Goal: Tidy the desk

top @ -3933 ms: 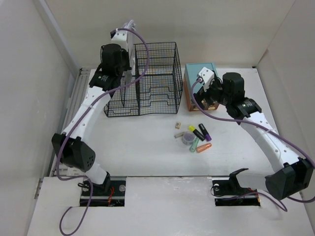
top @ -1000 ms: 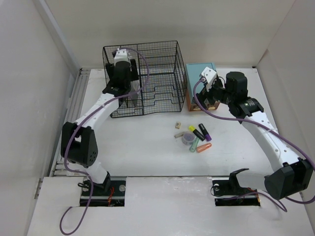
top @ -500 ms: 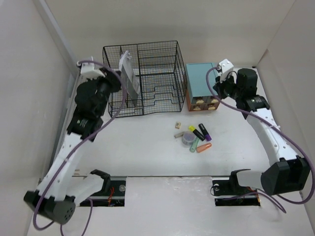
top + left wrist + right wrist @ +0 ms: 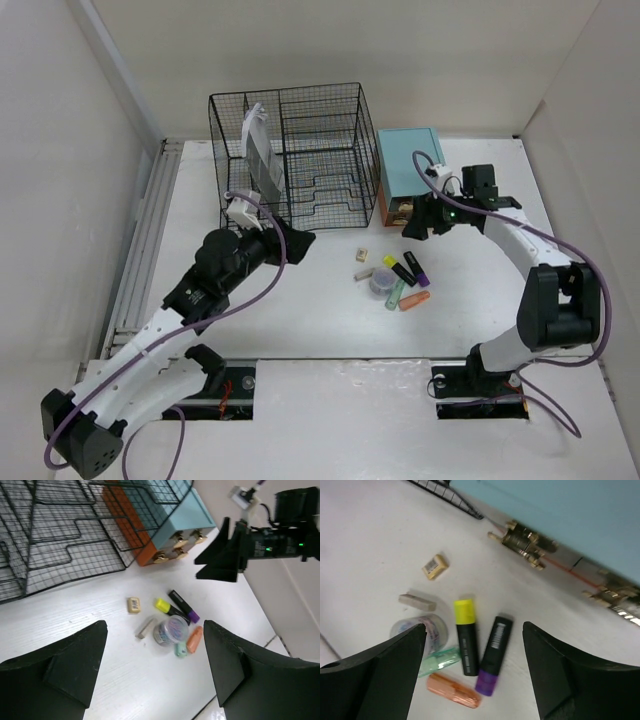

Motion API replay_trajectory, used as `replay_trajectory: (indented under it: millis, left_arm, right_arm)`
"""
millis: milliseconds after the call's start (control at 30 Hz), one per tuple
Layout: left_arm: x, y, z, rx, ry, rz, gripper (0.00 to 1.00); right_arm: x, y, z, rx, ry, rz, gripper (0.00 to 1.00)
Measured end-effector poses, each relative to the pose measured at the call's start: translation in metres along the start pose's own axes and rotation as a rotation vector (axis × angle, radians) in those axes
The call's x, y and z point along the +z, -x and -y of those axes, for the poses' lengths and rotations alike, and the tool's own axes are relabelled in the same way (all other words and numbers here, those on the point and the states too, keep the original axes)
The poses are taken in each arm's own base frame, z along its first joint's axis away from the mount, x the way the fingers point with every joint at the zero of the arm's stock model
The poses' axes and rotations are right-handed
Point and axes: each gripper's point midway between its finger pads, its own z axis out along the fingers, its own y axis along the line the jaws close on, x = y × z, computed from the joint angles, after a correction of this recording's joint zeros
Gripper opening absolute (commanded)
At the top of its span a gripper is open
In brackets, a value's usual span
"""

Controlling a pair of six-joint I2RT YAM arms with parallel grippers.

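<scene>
The right gripper (image 4: 474,630) hangs with its jaws wide apart and nothing between them, looking down on a yellow highlighter (image 4: 465,645) and a purple highlighter (image 4: 492,652) lying side by side. The left gripper (image 4: 155,640) is likewise spread and empty, aimed at the same heap from the other side, with the tape roll (image 4: 170,630) framed between its fingers. The heap lies mid-right on the desk (image 4: 300,310), near the front of the teal drawer box (image 4: 405,165).

The chief hazard, as I judge it, is two arms converging on one small cluster (the right one shows plainly in the left wrist view): they could knock together. The pieces touch or nearly touch, so closing jaws may catch two at once or shove a neighbour aside, and the round barrels and tape roll would roll easily. The right gripper also works near the box's brass knobs (image 4: 525,542), which a careless swing could strike.
</scene>
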Motion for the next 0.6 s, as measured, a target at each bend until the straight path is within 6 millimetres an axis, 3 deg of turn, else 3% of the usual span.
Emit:
replay_trajectory:
  millis: [133, 267, 600]
  left_arm:
    - [0.001, -0.009, 0.015, -0.013, -0.05, -0.006, 0.75]
    - [0.001, -0.01, 0.016, -0.026, -0.055, 0.008, 0.75]
    - [0.003, -0.005, 0.014, -0.044, -0.046, 0.041, 0.75]
  right_arm:
    - [0.009, -0.016, -0.006, 0.122, 0.042, 0.008, 0.83]
    - [0.016, -0.02, -0.009, 0.22, 0.059, 0.041, 0.83]
    - [0.037, 0.014, 0.001, 0.329, 0.018, 0.172, 0.83]
